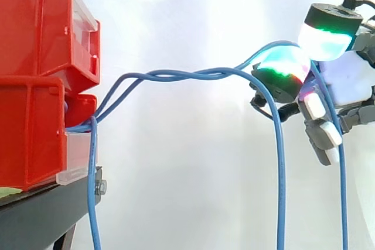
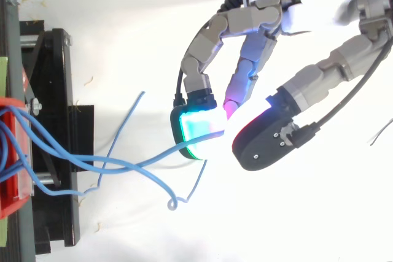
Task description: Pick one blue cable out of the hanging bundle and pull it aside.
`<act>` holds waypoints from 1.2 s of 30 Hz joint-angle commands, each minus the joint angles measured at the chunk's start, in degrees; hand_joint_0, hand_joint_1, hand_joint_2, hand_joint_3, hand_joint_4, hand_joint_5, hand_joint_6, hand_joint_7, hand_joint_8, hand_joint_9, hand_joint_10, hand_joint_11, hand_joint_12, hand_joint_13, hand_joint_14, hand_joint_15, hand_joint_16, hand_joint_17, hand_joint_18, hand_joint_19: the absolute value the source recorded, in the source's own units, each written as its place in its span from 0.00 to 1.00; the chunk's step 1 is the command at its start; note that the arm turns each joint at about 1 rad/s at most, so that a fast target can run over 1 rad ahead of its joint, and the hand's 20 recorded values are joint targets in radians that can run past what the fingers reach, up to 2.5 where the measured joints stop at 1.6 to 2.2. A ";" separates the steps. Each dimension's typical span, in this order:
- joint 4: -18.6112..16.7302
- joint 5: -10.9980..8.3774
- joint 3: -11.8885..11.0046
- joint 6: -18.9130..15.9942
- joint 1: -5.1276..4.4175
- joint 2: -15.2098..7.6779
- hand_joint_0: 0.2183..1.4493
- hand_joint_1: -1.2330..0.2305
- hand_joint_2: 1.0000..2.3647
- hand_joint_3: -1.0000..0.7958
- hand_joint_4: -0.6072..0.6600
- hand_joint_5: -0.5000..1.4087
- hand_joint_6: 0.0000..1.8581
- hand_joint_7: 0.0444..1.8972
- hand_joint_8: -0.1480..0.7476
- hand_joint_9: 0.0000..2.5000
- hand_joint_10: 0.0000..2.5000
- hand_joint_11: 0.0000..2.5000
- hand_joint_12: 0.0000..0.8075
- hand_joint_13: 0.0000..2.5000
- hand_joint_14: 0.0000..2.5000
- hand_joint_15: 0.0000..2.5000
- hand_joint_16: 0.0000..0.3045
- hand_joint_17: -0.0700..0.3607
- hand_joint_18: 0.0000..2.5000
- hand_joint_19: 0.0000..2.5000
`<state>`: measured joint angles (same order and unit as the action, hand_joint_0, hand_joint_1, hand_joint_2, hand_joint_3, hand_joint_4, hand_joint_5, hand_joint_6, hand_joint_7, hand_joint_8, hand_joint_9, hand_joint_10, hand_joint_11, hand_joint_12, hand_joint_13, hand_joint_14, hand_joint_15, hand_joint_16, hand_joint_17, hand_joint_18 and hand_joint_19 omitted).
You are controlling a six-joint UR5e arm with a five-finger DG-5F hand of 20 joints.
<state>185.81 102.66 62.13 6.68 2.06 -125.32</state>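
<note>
My fingers (image 2: 196,124) sit closest under the overhead camera, their glowing pads brought together on one blue cable (image 1: 342,180). The hand (image 1: 351,80) reaches in from the right of the side view, and that view shows the pinch best. The strand climbs to the pads, passes between the upper and lower one, then drops straight down behind them.

I hold it high and well away from the red bins (image 1: 35,27) so that it lifts clear of its neighbours. The rest of the bundle (image 1: 176,75) is twisted together midway between the bins and me. A second strand (image 1: 280,162) peels off that twist and hangs in a loop just beside my lower pad, apart from it. A third strand (image 1: 92,197) falls close to the black stand (image 1: 47,209), where all the cables come out between the two bins.

By my reckoning the picking is done and the pulling aside is partly done. The twist tells me my strand is wound round the others, so a further pull may drag them along.
</note>
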 commanded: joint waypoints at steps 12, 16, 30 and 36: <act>-0.01 0.00 0.00 0.00 0.05 -0.01 0.24 0.26 0.21 0.50 0.42 0.28 0.45 0.45 0.46 0.43 0.00 0.03 0.50 0.38 0.01 0.18 0.21 0.49 0.32 0.19; -0.01 0.00 0.00 0.00 0.05 -0.01 0.24 0.26 0.22 0.50 0.41 0.28 0.45 0.45 0.45 0.43 0.00 0.03 0.49 0.38 0.01 0.18 0.20 0.49 0.32 0.19; -0.01 0.00 0.00 0.00 -0.04 -0.01 0.24 0.26 0.23 0.49 0.41 0.28 0.45 0.44 0.46 0.45 0.00 0.04 0.49 0.38 0.01 0.19 0.20 0.49 0.33 0.20; -0.01 0.00 0.00 0.00 -0.04 -0.01 0.24 0.26 0.22 0.49 0.41 0.28 0.45 0.44 0.46 0.45 0.00 0.04 0.50 0.38 0.01 0.19 0.21 0.49 0.33 0.20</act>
<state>185.80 102.66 62.14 6.68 2.04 -125.33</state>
